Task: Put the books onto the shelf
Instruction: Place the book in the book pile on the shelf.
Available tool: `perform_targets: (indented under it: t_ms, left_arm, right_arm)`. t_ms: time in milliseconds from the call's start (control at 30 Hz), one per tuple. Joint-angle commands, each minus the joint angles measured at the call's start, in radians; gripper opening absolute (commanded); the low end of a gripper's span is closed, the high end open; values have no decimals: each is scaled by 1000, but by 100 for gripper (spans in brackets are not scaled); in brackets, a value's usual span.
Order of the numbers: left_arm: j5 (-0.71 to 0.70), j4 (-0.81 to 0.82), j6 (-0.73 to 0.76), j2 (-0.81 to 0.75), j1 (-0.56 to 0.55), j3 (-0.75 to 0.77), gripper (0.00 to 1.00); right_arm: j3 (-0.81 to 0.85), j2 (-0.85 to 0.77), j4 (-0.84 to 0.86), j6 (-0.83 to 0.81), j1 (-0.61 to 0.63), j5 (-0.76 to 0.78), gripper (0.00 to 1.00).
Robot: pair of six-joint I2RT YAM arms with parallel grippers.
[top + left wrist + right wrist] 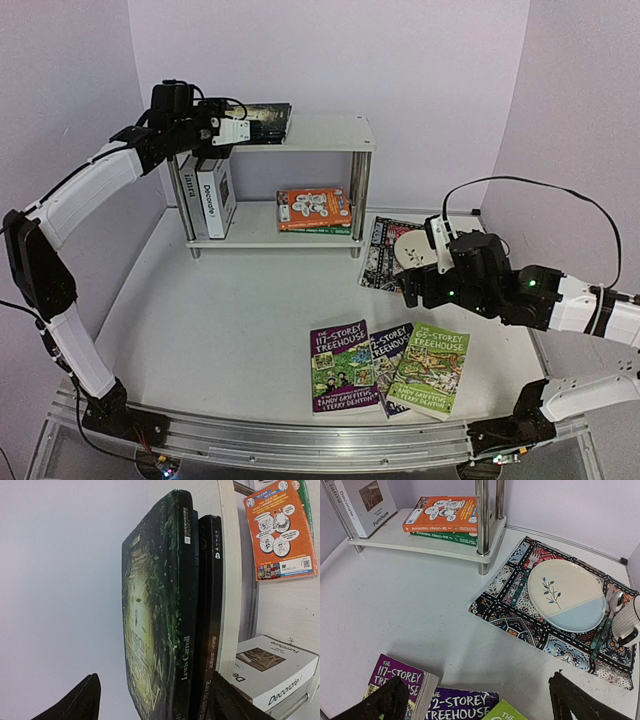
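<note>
Two dark books (265,122) lie stacked on the top board of the white shelf (325,133). In the left wrist view they are the green-black Lewis Carroll book (160,620) and a black one (210,600) against the board (230,570). My left gripper (238,130) (155,705) is open around their near ends, with one finger (75,702) clear of the cover. Two white hardbacks (210,195) stand on the lower tier, beside an orange book (313,208) on a green one (451,536). Three Treehouse paperbacks, purple (343,367), dark (390,355) and green (430,372), lie on the table. Above them hangs my right gripper (415,287) (482,702), open and holding nothing.
A patterned mat (520,615) right of the shelf carries a plate (565,595), a fork (522,580), a spoon (615,602) and a cup (627,620). Chrome posts (482,525) stand at the shelf's corner. Purple walls close in the table at the back and both sides.
</note>
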Motion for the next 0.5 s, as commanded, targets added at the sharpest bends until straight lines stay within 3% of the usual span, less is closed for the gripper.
perform_targets:
  t_ms: [0, 100, 233, 333, 467]
  left_arm:
    - [15, 12, -18, -63, -2, -17, 74]
    - [12, 12, -27, -56, -1, -1, 67]
    - [30, 13, -54, -50, -1, 19, 27]
    - [33, 15, -65, -49, -1, 25, 20]
    - [57, 16, -105, -75, -3, 15, 19]
  right_arm:
    - [52, 21, -1, 11, 2, -3, 98]
    - [56, 30, 3, 16, 1, -13, 98]
    - [52, 29, 6, 22, 1, -15, 98]
    - [46, 20, 6, 23, 1, -13, 98]
    - [34, 6, 6, 23, 2, -4, 98]
